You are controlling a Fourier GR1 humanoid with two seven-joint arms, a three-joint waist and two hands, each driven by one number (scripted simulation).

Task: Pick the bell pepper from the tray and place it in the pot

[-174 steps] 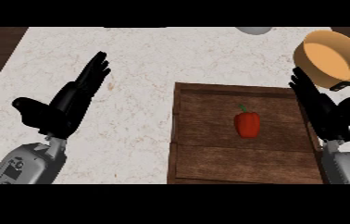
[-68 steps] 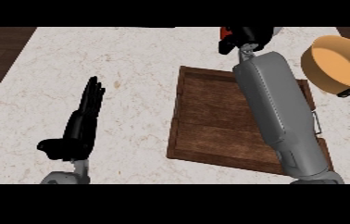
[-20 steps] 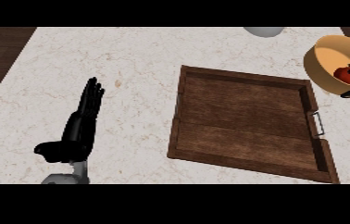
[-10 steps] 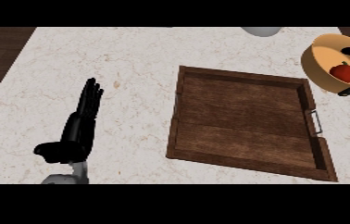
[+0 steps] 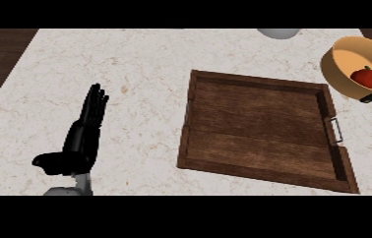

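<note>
The red bell pepper lies inside the tan pot at the right edge of the view, its green stem pointing up; the pot is partly cut off by that edge. Just beside the pot, toward the middle of the counter, sits the dark wooden tray, with a raised rim all round and a small metal handle on its right side. The tray rests on a pale, speckled counter. At the lower left, well apart from the tray, the left hand rests above the counter with its fingers straight and pointing up the view, thumb out to the left, holding nothing; a bit of grey forearm shows below it. The right hand does not show. At the top edge, a small grey round object is partly visible.
</note>
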